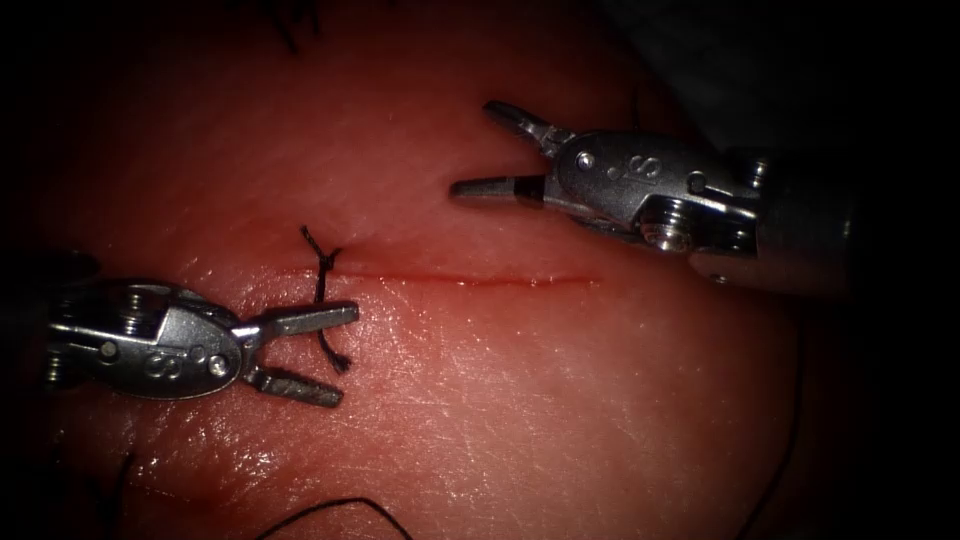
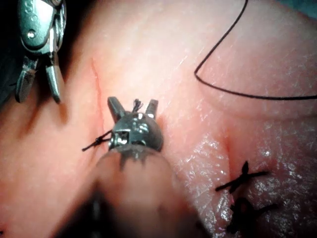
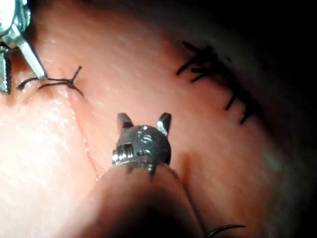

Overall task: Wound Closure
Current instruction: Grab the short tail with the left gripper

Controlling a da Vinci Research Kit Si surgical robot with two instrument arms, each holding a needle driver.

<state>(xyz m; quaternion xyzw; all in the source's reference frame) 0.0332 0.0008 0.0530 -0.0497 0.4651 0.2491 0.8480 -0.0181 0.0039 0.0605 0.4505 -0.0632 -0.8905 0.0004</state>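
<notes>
The tissue (image 1: 560, 400) carries a thin red cut (image 1: 470, 280) that runs across the endoscope view. At the cut's left end sits a knotted black stitch (image 1: 325, 265) with short cut ends (image 1: 338, 360). My left tool (image 1: 345, 355) lies at the lower left with its jaws open around the stitch's lower end, holding nothing. My right tool (image 1: 472, 148) hovers above the cut's right half, jaws open and empty. The left wrist view has the left tool (image 2: 133, 108) open beside the stitch's tail (image 2: 96, 144). The right tool (image 3: 143, 121) stands open above the tissue.
A loose black thread (image 1: 330, 505) curves over the near tissue and another strand (image 1: 790, 430) runs along the right edge; the thread (image 2: 223, 89) loops in the left wrist view. Older stitches (image 3: 218, 74) lie on a second closed line (image 2: 242, 183).
</notes>
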